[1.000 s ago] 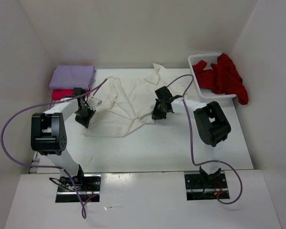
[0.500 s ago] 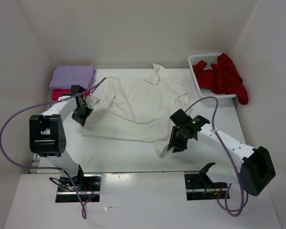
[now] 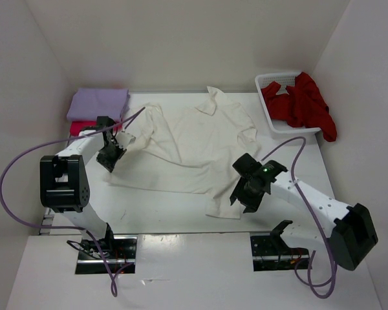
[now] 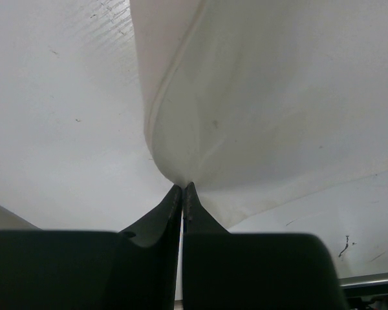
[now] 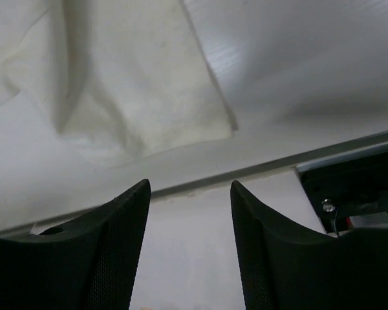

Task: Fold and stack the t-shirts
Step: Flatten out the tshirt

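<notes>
We see the cream shirt [image 3: 194, 139] spread over the middle of the tabletop [image 3: 161, 210]; the left end effector [image 4: 183, 194], at centre left, pinches the shirt's edge; the right end effector [image 5: 189, 213], lower right of centre, is spread, holding nothing, just beside the hem corner; the lavender shirt [image 3: 98, 103] lies on the pink shirt [image 3: 81, 127] at upper left; the dark red shirt [image 3: 307, 106] drapes over the basket [image 3: 269, 81] at upper right.

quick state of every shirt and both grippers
cream shirt: spread open, unfolded
pink shirt: bottom of stack, mostly hidden
lavender shirt: folded, atop pink shirt
dark red shirt: crumpled, draped over basket rim
left gripper: shut on cream shirt
right gripper: open, empty
</notes>
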{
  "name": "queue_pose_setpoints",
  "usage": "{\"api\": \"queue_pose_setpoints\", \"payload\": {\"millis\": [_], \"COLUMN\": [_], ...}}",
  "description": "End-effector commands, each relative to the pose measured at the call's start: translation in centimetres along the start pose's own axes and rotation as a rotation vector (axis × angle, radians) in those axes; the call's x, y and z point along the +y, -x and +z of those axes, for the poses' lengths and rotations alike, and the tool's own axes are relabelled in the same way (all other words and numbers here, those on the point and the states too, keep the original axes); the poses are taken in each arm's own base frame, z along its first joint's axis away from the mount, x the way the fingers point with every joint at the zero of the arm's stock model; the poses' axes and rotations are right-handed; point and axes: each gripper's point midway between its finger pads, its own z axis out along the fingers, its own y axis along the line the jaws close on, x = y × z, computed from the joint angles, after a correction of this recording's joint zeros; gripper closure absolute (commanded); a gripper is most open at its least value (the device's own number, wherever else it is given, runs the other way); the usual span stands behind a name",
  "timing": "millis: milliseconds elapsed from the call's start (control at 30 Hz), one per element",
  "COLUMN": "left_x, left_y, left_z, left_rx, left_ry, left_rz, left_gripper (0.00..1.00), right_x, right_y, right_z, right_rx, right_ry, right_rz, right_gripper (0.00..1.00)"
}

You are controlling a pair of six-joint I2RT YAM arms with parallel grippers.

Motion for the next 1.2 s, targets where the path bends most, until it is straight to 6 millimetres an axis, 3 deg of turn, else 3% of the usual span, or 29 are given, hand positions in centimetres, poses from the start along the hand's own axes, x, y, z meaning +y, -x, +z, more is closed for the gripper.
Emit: {"api": "queue_pose_setpoints", "payload": {"millis": [0,167,267,400,500,533,633,700,733,767,800,833,867,900,933,967,1000,1033,1067,1100,1167], "left_x": [0.1,-0.1,0.0,0.1,0.2,0.4,0.5,0.6,1.3,1.5,1.8,4.0,4.4,5.2,5.5,6.8,8.6,9.3,10.7,10.3,10.2], "left_y": [-0.9,-1.9,-2.0,-2.1,-2.0,-2.1,-2.0,-1.3,0.3,1.2,2.5,7.0,8.8,11.0,13.7,15.7,19.0,20.0,21.2,20.9,21.0], "left_z": [-0.8,-0.6,-0.7,-0.6,-0.9,-0.9,-1.1,-1.2,-1.7,-2.2,-2.1,-5.1,-6.9,-7.9,-10.6,-13.7,-20.5,-24.4,-28.6,-33.9,-36.2], "left_rx": [0.011,0.031,0.029,0.025,0.024,0.025,0.024,0.006,-0.042,-0.061,-0.07,-0.202,-0.24,-0.285,-0.381,-0.467,-0.649,-0.758,-0.897,-1.021,-1.1], "left_ry": [0.013,0.029,0.041,0.035,0.036,0.037,0.038,0.031,0.022,0.008,-0.016,0.002,-0.015,-0.029,-0.047,-0.022,0.065,0.103,0.186,0.256,0.302], "left_rz": [0.012,0.012,0.012,-0.006,-0.006,-0.015,-0.015,-0.015,-0.025,-0.025,-0.036,-0.053,-0.06,-0.07,-0.087,-0.099,-0.085,-0.123,-0.12,-0.101,-0.067], "left_gripper": [1.0,1.0,1.0,1.0,1.0,1.0,1.0,1.0,1.0,1.0,1.0,1.0,1.0,1.0,1.0,1.0,1.0,1.0,1.0,1.0,1.0], "right_x": [0.1,-0.6,-1.6,-1.0,-1.0,-0.6,-0.6,0.5,2.6,2.9,6.7,6.4,7.3,11.2,11.7,12.8,14.6,14.3,15.0,15.1,15.2], "right_y": [2.1,2.7,1.5,-0.1,-1.0,-1.2,-1.6,0.3,4.4,6.9,11.7,16.8,20.0,25.0,28.2,30.6,32.8,33.9,33.3,33.4,32.3], "right_z": [3.2,6.7,8.7,9.7,10.4,10.6,10.5,9.3,7.5,6.2,2.4,0.2,-1.0,-7.9,-11.3,-12.6,-22.3,-26.3,-29.8,-33.9,-36.4], "right_rx": [-0.087,-0.075,-0.021,0.059,0.115,0.124,0.143,0.079,-0.032,-0.076,-0.192,-0.273,-0.308,-0.443,-0.542,-0.589,-0.773,-0.901,-0.99,-1.092,-1.135], "right_ry": [-0.071,-0.17,-0.193,-0.147,-0.139,-0.113,-0.094,-0.081,-0.038,-0.046,0.056,0.065,0.07,0.176,0.163,0.124,0.204,0.163,0.168,0.247,0.307], "right_rz": [0.073,0.076,0.057,0.056,0.024,0.024,0.013,-0.015,-0.031,-0.029,-0.029,-0.028,-0.031,-0.04,-0.041,-0.08,-0.066,-0.04,-0.056,0.001,-0.007], "right_gripper": [0.41,0.39,0.39,0.4,0.71,1.0,1.0,1.0,1.0,1.0,1.0,1.0,1.0,1.0,1.0,1.0,1.0,1.0,1.0,1.0,1.0]}}
